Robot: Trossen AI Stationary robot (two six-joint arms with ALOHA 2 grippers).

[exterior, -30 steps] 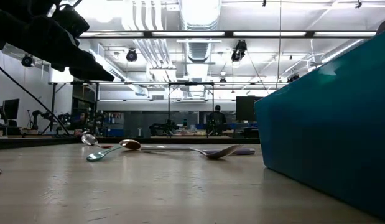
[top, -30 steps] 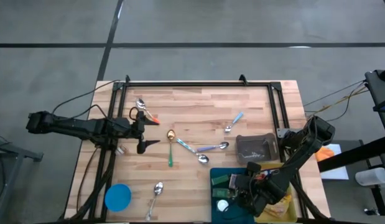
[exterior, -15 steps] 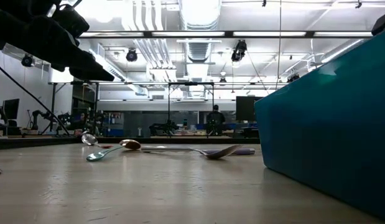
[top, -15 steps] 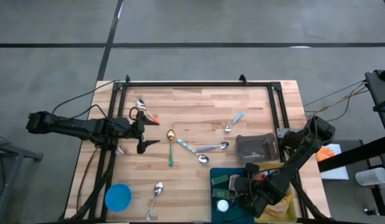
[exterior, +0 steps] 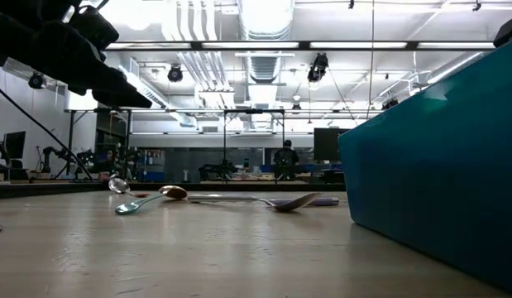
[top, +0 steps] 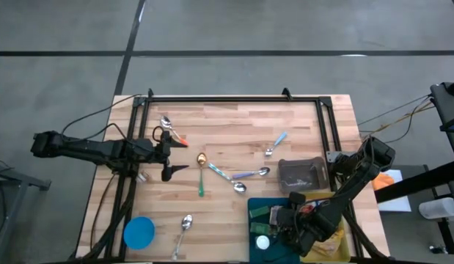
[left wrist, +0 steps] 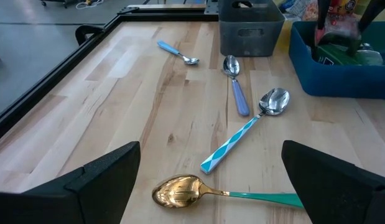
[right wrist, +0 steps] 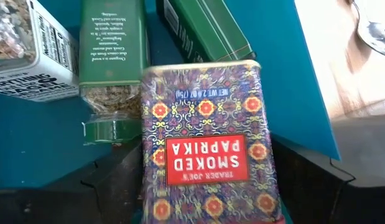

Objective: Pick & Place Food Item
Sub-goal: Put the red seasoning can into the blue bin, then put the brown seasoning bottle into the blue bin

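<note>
A patterned tin labelled smoked paprika (right wrist: 208,143) fills the right wrist view, with my right gripper (right wrist: 208,186) shut on it inside the blue bin (top: 257,207) at the table's near right. A green-capped spice jar (right wrist: 111,56), a green box (right wrist: 204,28) and a white-labelled jar (right wrist: 30,50) lie in the bin beyond the tin. My left gripper (top: 171,150) waits open over the table's left side, holding nothing. My right gripper pinches the tin between its two fingers, one on each long narrow side (right wrist: 144,180), near the tin's end closest to the wrist. The fingers slant down from above and lie along the tin. The tin's printed face is up. Its far end (right wrist: 198,70) overlaps the green jar and box.
Several spoons lie scattered over the wooden table, among them a gold-bowled one with a green handle (left wrist: 180,191). A grey container (top: 302,174) stands just beyond the bin. A blue round lid (top: 138,232) lies near left. A black rail (top: 234,98) frames the table's far side.
</note>
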